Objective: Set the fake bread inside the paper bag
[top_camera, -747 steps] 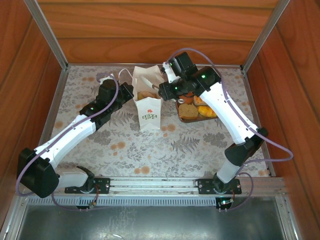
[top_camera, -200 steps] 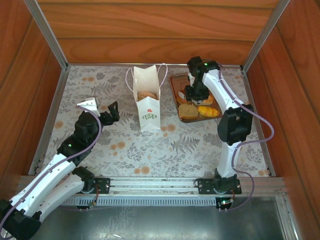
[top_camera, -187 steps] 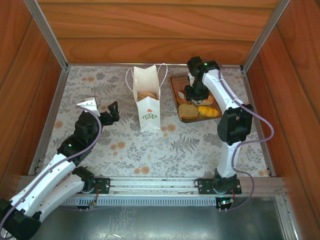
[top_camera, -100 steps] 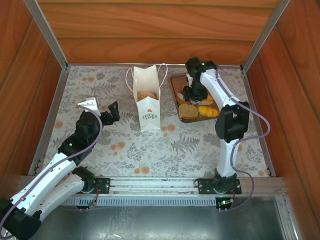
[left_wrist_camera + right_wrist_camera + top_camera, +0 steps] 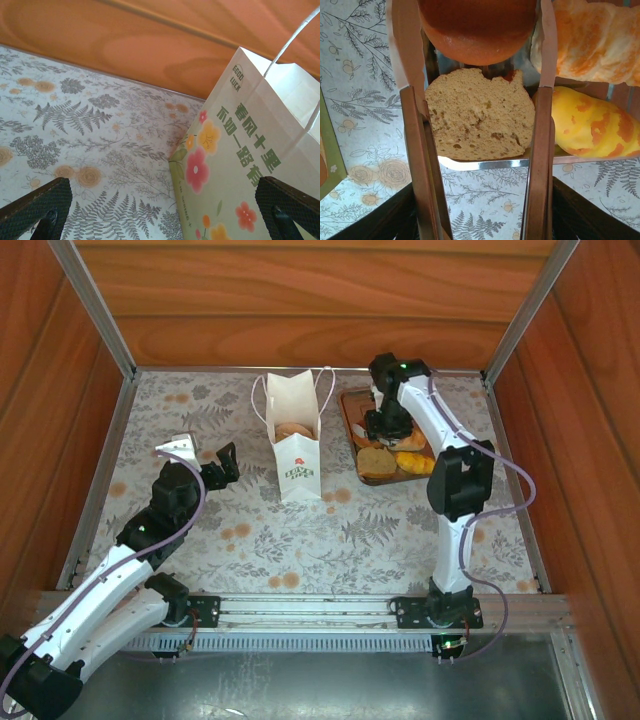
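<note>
Right wrist view: the right gripper [image 5: 476,10] stands over the brown rectangular tray [image 5: 485,163], its two copper-coloured fingers [image 5: 412,125] partly apart and astride a round, glossy red-brown toy bun [image 5: 477,37]. Both pads sit at the bun's flanks. It cannot be told whether they press on it.

**Other bread on the tray**
- Nearer the camera lies a flat tan toy bread slice [image 5: 480,117].
- Beside it lies a yellow-and-orange toy croissant [image 5: 590,125].
- A pale orange twisted pastry [image 5: 592,40] lies just beside the bun.

**Receiving container.** The tall white paper bag [image 5: 297,460] stands upright on the floral-patterned table [image 5: 300,540], just left of the tray. Its mouth is open and brown bread [image 5: 294,429] is already visible inside it.

**Left arm.** The left gripper [image 5: 203,455] hangs near the bag's left side with its jaws wide apart and nothing between them.

**Handling, as judged**
- The bun is probably light and firm. Its smooth domed skin looks slippery, so pads set high on the curve could squeeze it out.
- Take hold across the widest part, low on the sides.
- The neighbouring pastries lie close. A finger may nudge them when the bun is lifted.
- The bag is thin, light and unsupported. Contact with its rim or cord handles [image 5: 325,380] could tip or crease it.
- Enter from directly above the mouth.
</note>
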